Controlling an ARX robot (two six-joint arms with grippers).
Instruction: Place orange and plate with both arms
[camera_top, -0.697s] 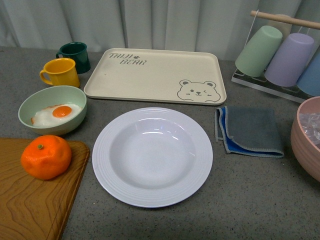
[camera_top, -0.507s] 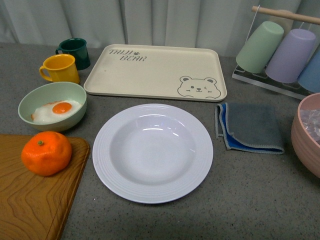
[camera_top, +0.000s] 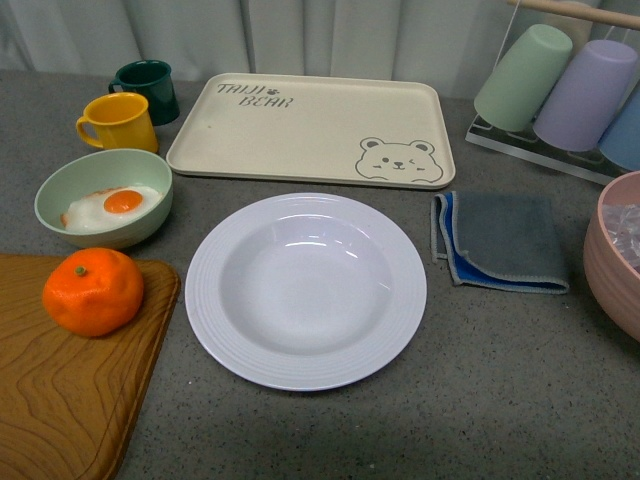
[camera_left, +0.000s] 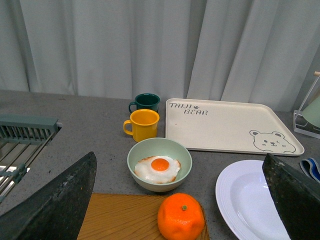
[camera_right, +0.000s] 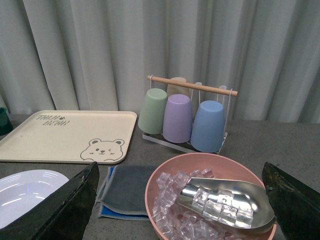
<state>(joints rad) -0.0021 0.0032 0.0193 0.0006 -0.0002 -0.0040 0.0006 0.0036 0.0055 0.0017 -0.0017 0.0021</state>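
Plainly, the orange (camera_top: 92, 291) sits on the far right corner of the wooden board (camera_top: 60, 400), at the table's left. It is nearly round, a little wider than tall, so it has no real long axis; its green stem dot faces up and slightly toward the far side. Just behind it stands the pale green bowl (camera_top: 100, 235) with a fried egg.

The plate (camera_top: 205, 300) lies flat at the middle of the table, hollow side up, just beside the board's right edge and in front of the bear tray (camera_top: 300, 130). A folded grey cloth (camera_top: 500, 240) lies to its right.

In each wrist view the left gripper (camera_left: 178, 156) and the right gripper (camera_right: 180, 165) show dark fingers (camera_left: 55, 200) spread wide, with nothing held between them.
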